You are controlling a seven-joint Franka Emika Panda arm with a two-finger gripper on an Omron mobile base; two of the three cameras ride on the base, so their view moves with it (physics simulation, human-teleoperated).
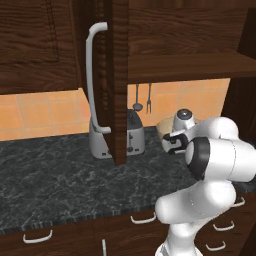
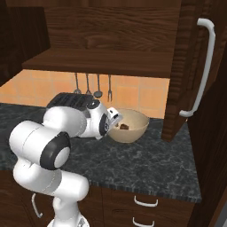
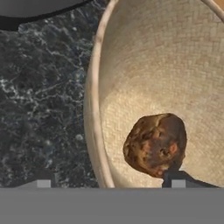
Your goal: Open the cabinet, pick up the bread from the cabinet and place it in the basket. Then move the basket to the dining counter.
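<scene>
Bread (image 3: 155, 144) lies inside the basket (image 3: 94, 109) on the dark desk (image 3: 39, 109), cabinet (image 2: 188, 71) open; my hand (image 3: 109, 183), fingertips spread astride the rim, should next, I judge, pinch it for carrying.

You see a brown crusty bread (image 3: 155, 144) in a tan woven basket (image 3: 144, 65) on the black-grey marbled table (image 3: 43, 109).

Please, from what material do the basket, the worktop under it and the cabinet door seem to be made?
The basket looks like woven tan fibre, matte: a fine criss-cross weave shows on its inner wall. The worktop seems polished dark marble or stone, with pale veins. The cabinet door appears to be dark brown wood, with visible grain, and its handle looks like smooth silvery metal.
</scene>
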